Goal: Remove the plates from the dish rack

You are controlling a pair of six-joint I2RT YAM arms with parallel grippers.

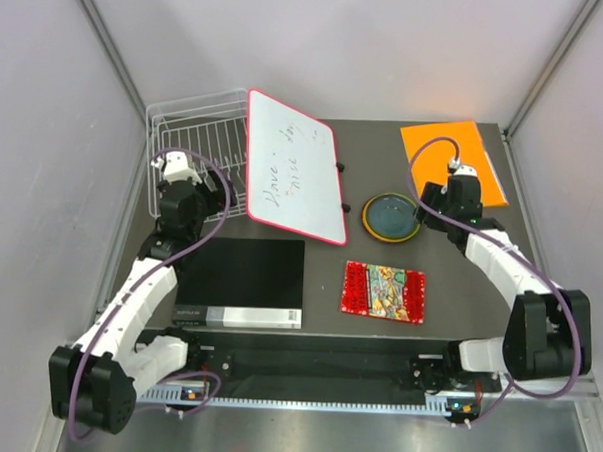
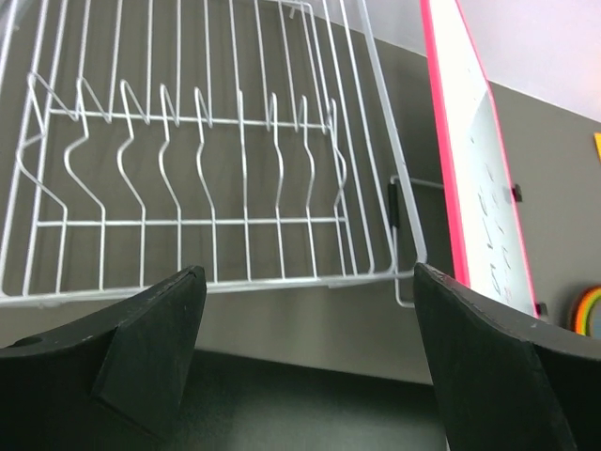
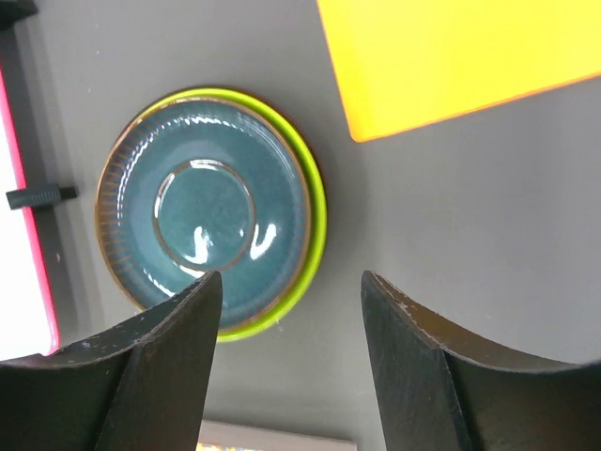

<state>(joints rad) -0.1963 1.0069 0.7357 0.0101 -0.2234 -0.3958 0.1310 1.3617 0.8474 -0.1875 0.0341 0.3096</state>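
Note:
The white wire dish rack [image 1: 194,131] [image 2: 188,141] stands at the back left with no plate between its prongs. A dark teal plate [image 1: 390,214] [image 3: 202,202] lies on a lime green plate [image 3: 317,202] on the table, right of the whiteboard. My left gripper [image 1: 183,181] [image 2: 305,272] hovers just in front of the rack's near rim, open, nothing between its fingers. Beside the stack's right edge, my right gripper [image 1: 433,204] [image 3: 291,277] is open over bare table, holding nothing.
A pink-edged whiteboard [image 1: 294,166] leans between the rack and the plates. An orange sheet [image 1: 455,158] lies at the back right. A red patterned mat [image 1: 384,290] sits in front of the plates. A black flat box [image 1: 244,279] lies under the left arm.

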